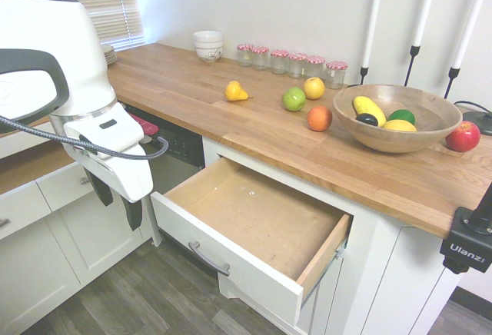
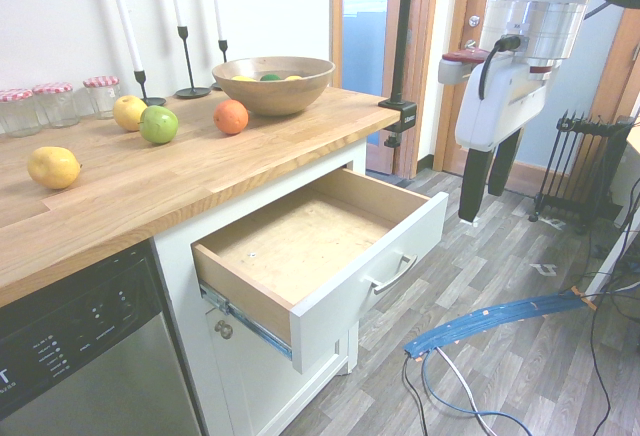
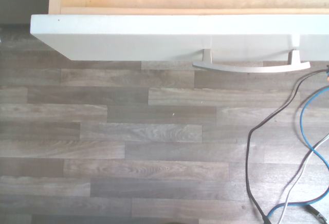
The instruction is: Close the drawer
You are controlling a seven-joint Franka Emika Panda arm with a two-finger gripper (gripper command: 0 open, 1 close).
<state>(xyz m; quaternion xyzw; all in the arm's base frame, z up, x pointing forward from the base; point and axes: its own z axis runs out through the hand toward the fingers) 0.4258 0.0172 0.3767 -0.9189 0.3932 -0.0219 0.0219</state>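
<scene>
The drawer stands pulled far out from under the wooden countertop, empty, its bare-wood bottom showing. Its white front carries a curved silver bar handle. My gripper hangs over the floor in front of the drawer, off to one side of the handle, touching nothing. Its black fingers point down and stand apart, open, with nothing between them. The wrist view looks straight down on the drawer's front edge and the handle above grey floorboards.
A dishwasher sits beside the drawer under the countertop. On the counter are loose fruit, a wooden bowl, jars and candlesticks. White cabinets face the counter. A dark rack stands beyond the arm.
</scene>
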